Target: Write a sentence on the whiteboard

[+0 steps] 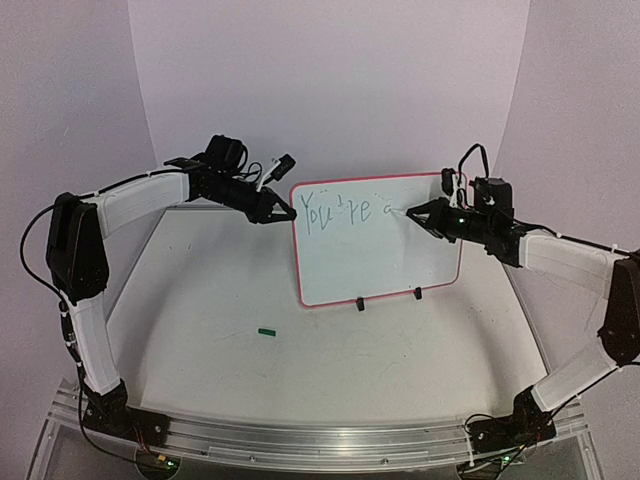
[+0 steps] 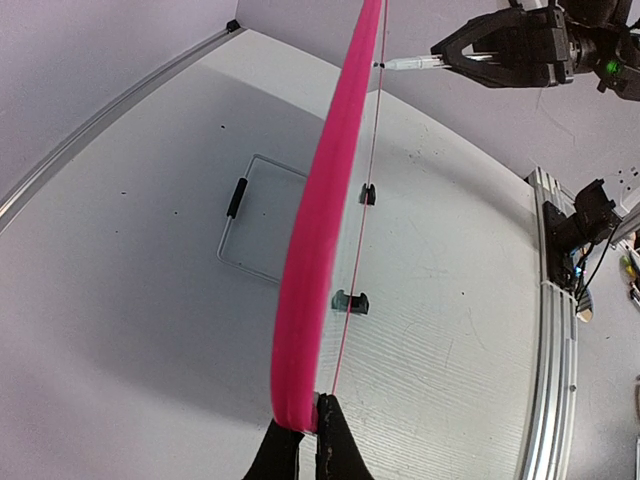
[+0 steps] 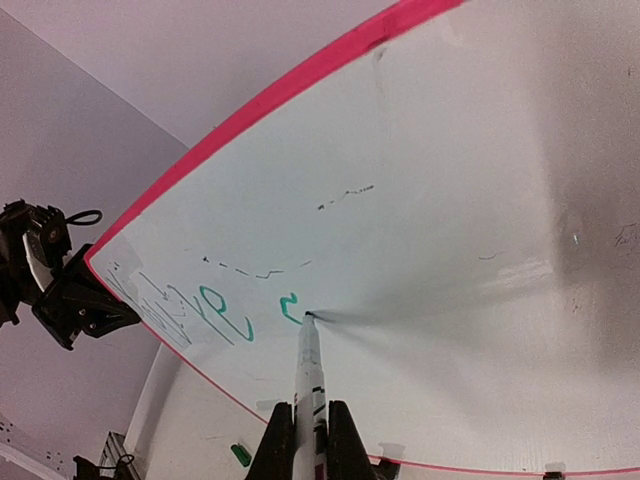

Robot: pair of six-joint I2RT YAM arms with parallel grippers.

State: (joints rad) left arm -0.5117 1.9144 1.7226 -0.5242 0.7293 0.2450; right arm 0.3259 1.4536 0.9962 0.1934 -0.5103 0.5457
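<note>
The whiteboard (image 1: 380,255) stands upright on two black clip feet (image 1: 359,304) at mid-table, its red frame seen edge-on in the left wrist view (image 2: 322,220). My left gripper (image 1: 287,213) (image 2: 315,415) is shut on the board's upper left edge. My right gripper (image 1: 412,213) (image 3: 310,405) is shut on a white marker (image 3: 309,365), whose tip touches the board's face. The sentence (image 1: 338,212) (image 3: 225,315) is in green along the top, reading "You're" plus the start of one more letter beside the marker tip.
A small green marker cap (image 1: 266,331) (image 3: 240,455) lies on the table in front of the board. A faint rectangular outline with a black clip (image 2: 262,218) shows on the table behind the board. Purple walls close in the back and sides; a metal rail (image 1: 320,440) runs along the near edge.
</note>
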